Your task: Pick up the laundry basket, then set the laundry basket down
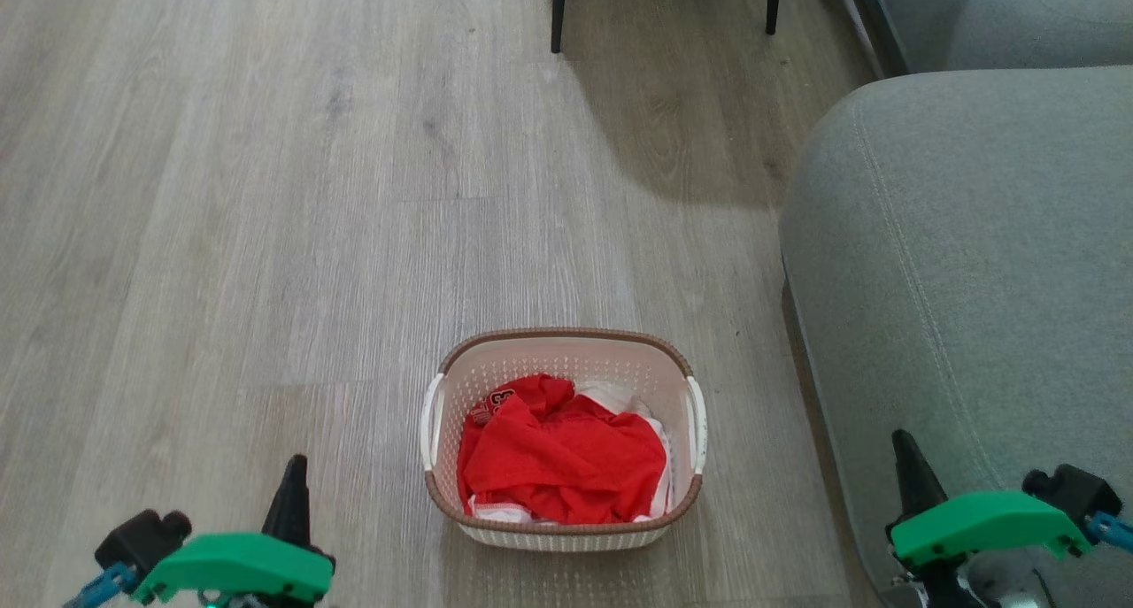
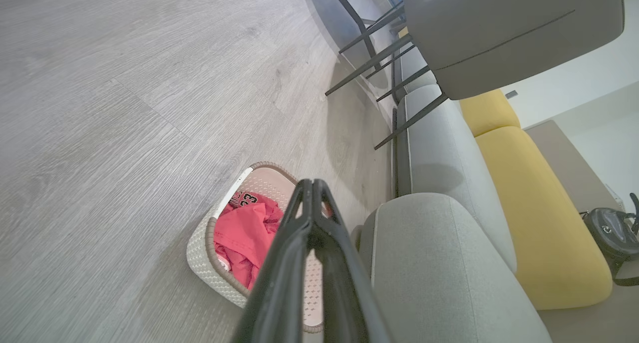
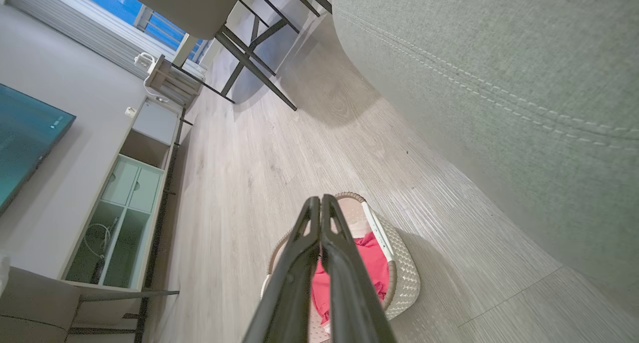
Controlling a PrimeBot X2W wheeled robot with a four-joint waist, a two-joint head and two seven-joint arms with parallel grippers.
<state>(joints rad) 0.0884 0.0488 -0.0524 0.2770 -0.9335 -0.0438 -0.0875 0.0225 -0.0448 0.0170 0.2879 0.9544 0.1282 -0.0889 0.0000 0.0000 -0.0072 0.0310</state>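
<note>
**Cream basket on floor, between two closed jaws; left side nearer**

Left jaws: pressed together with no gap showing, holding nothing. They sit low at the left of the head view, tips pointing away from the robot, apart from the basket (image 1: pixel 566 360).

Basket: stands upright on the wood floor (image 1: pixel 265 236), ahead of the robot and between the two arms. From the left jaws it lies to the right and slightly forward. Its left handle (image 1: pixel 431 422) faces those jaws across bare floor. Red and white clothes (image 1: pixel 558 457) are heaped inside, below the brown rim. The right handle (image 1: pixel 699 422) faces the other arm. Both handles run fore and aft along the basket's sides, so the line joining them lies across the robot's front. Whether that line is the long axis cannot be told, given the slant of the head view.

Right jaws: also together and empty, low at the right, seen against the grey sofa (image 1: pixel 974 280). The basket lies to their left, well apart.

Finding: the basket sits left of the midpoint between the arms, so the left jaws are the nearer. A lift would likely need each arm to close inward on its own handle, and the right arm has little room beside the sofa.
</note>
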